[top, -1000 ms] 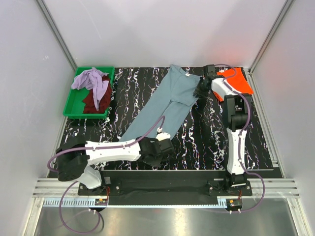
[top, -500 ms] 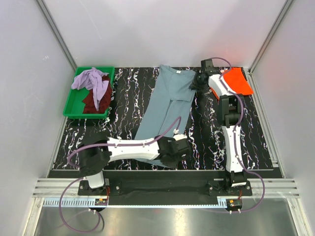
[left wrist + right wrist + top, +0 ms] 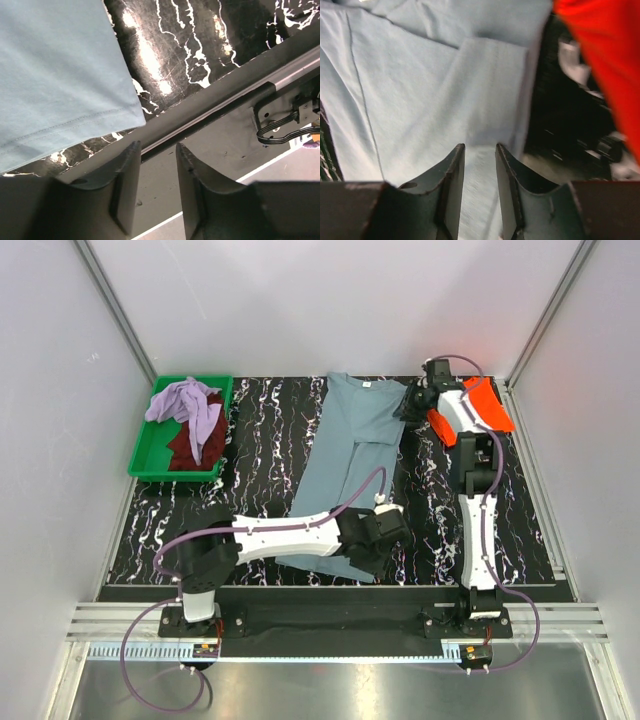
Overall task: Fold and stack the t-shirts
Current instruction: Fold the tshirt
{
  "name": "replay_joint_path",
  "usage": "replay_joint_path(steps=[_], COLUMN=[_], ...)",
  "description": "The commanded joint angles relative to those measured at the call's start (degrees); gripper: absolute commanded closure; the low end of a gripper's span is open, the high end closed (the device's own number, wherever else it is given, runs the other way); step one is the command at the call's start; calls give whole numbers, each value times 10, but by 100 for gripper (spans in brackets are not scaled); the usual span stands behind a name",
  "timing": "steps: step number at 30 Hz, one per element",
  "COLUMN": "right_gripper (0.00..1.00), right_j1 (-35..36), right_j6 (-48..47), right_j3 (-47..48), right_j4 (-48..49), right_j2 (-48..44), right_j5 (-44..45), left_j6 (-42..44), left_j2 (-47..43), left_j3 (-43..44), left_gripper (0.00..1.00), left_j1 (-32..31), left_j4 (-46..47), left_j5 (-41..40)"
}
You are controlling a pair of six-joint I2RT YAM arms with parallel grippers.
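The dusty blue-grey t-shirt (image 3: 350, 455) lies flat and lengthwise down the middle of the black marbled table, collar at the far end. My left gripper (image 3: 388, 532) is at its near right corner; in the left wrist view the gripper (image 3: 157, 152) is open and empty over the front rail, with the shirt's hem corner (image 3: 60, 80) just beyond it. My right gripper (image 3: 410, 403) hovers over the shirt's far right sleeve (image 3: 485, 85), jaws apart with nothing between them (image 3: 479, 150). The bright orange t-shirt (image 3: 485, 403) lies at the far right corner, partly under the right arm.
A green tray (image 3: 165, 476) at the far left holds the lavender t-shirt (image 3: 185, 400) and the dark maroon t-shirt (image 3: 190, 445). The metal front rail (image 3: 215, 107) runs along the table's near edge. White walls enclose the table.
The blue-grey shirt swung from a diagonal to nearly straight. My left gripper moved right along the near edge with the hem; my right gripper shifted at the far sleeve. Both jaws now stand apart.
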Motion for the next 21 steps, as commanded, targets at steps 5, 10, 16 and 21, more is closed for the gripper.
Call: replay_joint_path(steps=[5, 10, 16, 21], right_gripper=[65, 73, 95, 100], right_j1=[-21, -31, -33, -33], right_j6=[-106, -134, -183, -221], right_j3=[-87, -123, -107, -99], right_j4=[7, -1, -30, -22], right_j2=[-144, -165, -143, -114], right_j5=[33, 35, 73, 104], left_j6=[12, 46, 90, 108], left_j2=[-106, -211, -297, -343], left_j3=[18, -15, -78, -119], left_gripper=[55, 51, 50, 49], left_j1=[62, 149, 260, 333], left_j4=[-4, -9, -10, 7], left_j5=[19, 20, 25, 59])
